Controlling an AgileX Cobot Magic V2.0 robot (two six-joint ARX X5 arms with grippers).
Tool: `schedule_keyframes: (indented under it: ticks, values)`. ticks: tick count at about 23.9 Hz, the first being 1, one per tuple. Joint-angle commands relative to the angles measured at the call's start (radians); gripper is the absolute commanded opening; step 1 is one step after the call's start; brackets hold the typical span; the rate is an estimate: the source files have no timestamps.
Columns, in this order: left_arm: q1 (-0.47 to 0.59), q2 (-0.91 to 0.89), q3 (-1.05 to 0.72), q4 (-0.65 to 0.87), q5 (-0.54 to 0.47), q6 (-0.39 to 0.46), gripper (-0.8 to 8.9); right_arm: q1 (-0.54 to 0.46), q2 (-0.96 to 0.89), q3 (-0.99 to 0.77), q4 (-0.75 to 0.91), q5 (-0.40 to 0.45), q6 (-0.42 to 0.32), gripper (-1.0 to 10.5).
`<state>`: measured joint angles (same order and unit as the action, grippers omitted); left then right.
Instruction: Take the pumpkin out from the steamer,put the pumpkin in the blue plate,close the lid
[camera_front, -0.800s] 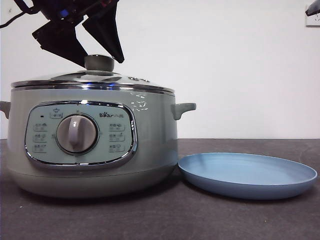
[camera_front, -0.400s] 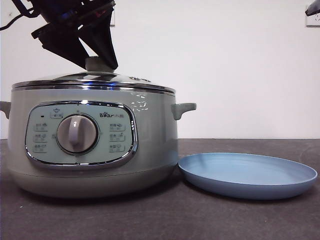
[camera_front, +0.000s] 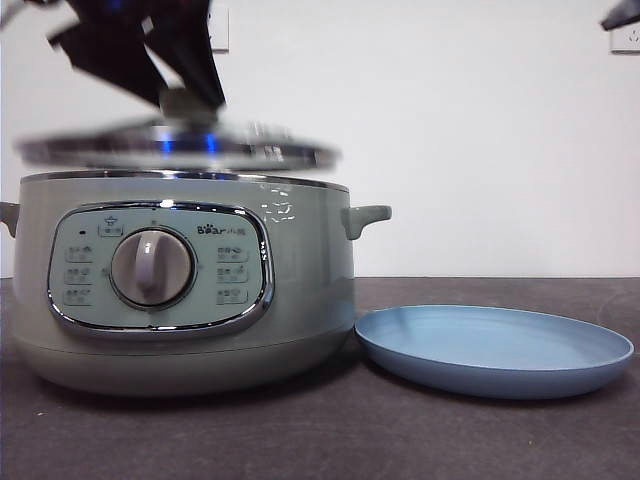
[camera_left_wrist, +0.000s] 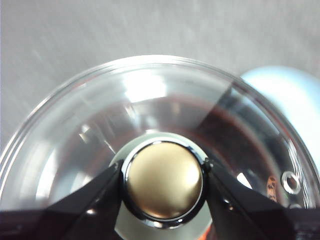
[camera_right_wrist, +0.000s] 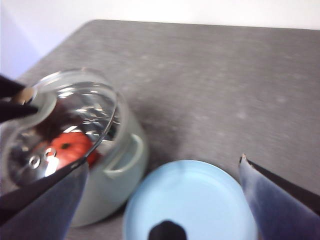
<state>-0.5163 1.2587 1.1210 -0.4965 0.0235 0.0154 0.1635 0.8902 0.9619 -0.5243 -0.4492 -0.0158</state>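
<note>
left gripper (camera_left_wrist: 163, 181) pinches the lid (camera_front: 175, 147) by its knob, just clear above the steamer (camera_front: 180, 290), the pumpkin (camera_right_wrist: 70, 145) inside; right gripper (camera_right_wrist: 162, 192) hangs spread above the blue plate (camera_front: 495, 350) at the steamer's 3 o'clock.

I can read only one word: "Bear", printed on the control panel (camera_front: 160, 268) of the steamer (camera_front: 180, 285), above and right of the dial (camera_front: 152, 268). The small button labels are unreadable for me.
</note>
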Motion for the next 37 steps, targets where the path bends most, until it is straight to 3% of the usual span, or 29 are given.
schedule_keyframes:
  ticks: [1,11,18,21,25,31,37]
  values:
    - [0.000,-0.102,0.014,0.062,-0.027,0.011,-0.08,0.043,0.019,0.004,0.033,-0.018,0.018,5.0]
    - [0.000,-0.357,0.079,-0.063,-0.214,0.013,-0.08,0.308,0.216,0.101,0.064,-0.014,0.017,5.0]
    - [0.000,-0.432,0.179,-0.237,-0.314,0.027,-0.08,0.475,0.497,0.349,-0.114,-0.003,-0.062,5.1]
    - [0.000,-0.450,0.224,-0.307,-0.367,0.042,-0.08,0.561,0.680,0.529,-0.237,0.115,-0.136,5.5]
    - [0.000,-0.463,0.258,-0.354,-0.445,0.063,-0.08,0.632,0.853,0.666,-0.262,0.262,-0.188,6.0]
    - [0.000,-0.463,0.293,-0.382,-0.477,0.068,-0.08,0.693,1.010,0.696,-0.192,0.347,-0.215,6.0]
    - [0.000,-0.463,0.293,-0.390,-0.476,0.067,-0.08,0.704,1.094,0.696,-0.107,0.346,-0.221,5.9]
